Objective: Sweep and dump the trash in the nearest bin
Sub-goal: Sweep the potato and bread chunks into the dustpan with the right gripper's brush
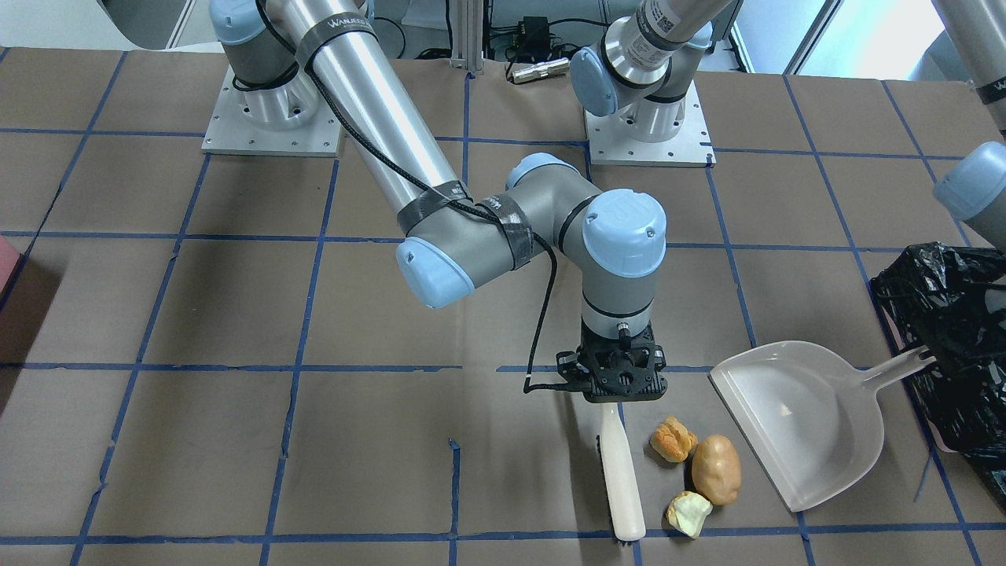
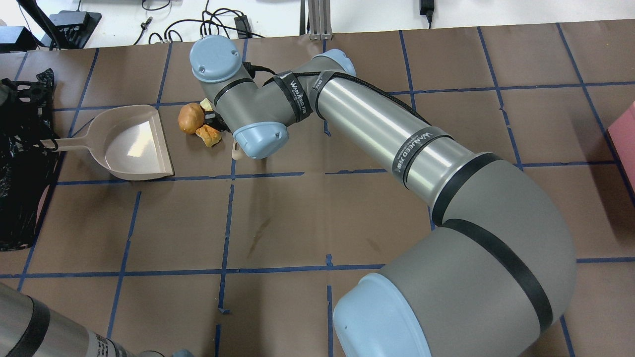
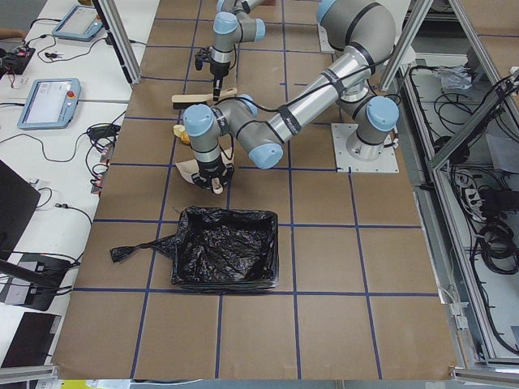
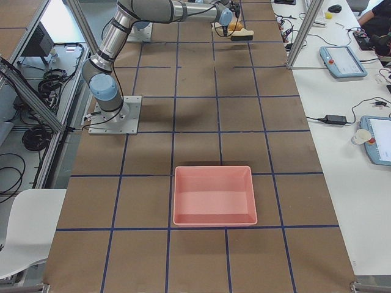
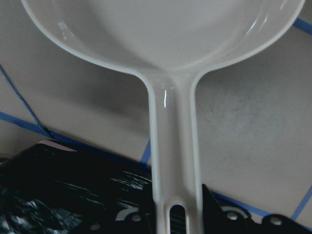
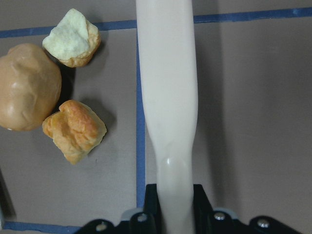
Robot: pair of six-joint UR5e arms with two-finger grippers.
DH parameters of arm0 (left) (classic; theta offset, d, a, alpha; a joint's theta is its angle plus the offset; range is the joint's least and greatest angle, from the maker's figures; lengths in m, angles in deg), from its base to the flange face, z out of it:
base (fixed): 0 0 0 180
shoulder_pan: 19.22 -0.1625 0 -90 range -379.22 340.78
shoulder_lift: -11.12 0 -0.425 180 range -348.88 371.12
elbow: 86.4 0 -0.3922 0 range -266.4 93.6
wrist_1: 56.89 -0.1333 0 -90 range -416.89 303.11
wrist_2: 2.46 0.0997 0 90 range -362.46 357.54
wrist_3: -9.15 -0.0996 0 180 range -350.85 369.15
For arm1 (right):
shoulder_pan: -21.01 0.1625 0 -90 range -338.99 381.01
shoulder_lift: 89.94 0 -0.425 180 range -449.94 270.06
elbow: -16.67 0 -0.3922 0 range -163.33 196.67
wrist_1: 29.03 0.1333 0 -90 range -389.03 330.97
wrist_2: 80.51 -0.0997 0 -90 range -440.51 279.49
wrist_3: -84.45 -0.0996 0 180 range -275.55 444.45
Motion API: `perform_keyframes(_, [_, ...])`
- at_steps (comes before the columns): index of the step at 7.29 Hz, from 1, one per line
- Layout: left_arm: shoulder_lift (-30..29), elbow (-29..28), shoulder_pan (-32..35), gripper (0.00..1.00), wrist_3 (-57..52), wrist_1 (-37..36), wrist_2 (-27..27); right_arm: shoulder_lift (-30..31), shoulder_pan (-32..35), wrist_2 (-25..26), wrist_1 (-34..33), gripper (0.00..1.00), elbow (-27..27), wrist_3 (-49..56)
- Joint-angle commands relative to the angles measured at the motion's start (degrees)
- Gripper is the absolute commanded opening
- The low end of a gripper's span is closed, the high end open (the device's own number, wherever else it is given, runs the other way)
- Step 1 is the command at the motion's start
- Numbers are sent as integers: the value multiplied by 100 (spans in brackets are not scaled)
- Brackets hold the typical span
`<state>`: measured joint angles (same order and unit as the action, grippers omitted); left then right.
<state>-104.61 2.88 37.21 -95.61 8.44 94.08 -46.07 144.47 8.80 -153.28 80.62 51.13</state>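
Note:
The trash lies in a tight cluster: a tan potato-like lump (image 1: 716, 469), a golden-brown bread chunk (image 1: 673, 439) and a pale yellow chunk (image 1: 689, 513). My right gripper (image 1: 621, 385) is shut on the handle of a white brush (image 1: 621, 479), which is held over the table just beside the pieces (image 6: 73, 129). A beige dustpan (image 1: 794, 420) sits on the other side of them, mouth toward the trash. My left gripper (image 5: 178, 217) is shut on the dustpan's handle (image 5: 175, 146), at the edge of the black-bagged bin (image 1: 951, 338).
A pink tray with no bag (image 4: 214, 195) stands far off toward the robot's right end of the table (image 2: 626, 139). Brown paper with a blue tape grid covers the table. The right arm's elbow (image 2: 258, 139) hangs over the area beside the trash.

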Motion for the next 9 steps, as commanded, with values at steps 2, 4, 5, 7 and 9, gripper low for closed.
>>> perform_keyframes(2, [-125,-33,184,20,-54,-12,-231,-518,256,-1,-21,7,-530,-52])
perform_keyframes(4, [-117,-42,202,20,-27,-12,-371,-704,520,43,-21,7,-804,-105])
perform_keyframes(5, [-47,-42,193,20,-62,-3,-485,-739,661,43,-21,7,-883,-218])
perform_keyframes(7, [-37,-33,193,20,-36,6,-495,-784,950,156,-12,7,-1085,-543])
perform_keyframes(9, [-11,-33,193,20,-36,23,-504,-784,1250,288,32,8,-1375,-807])
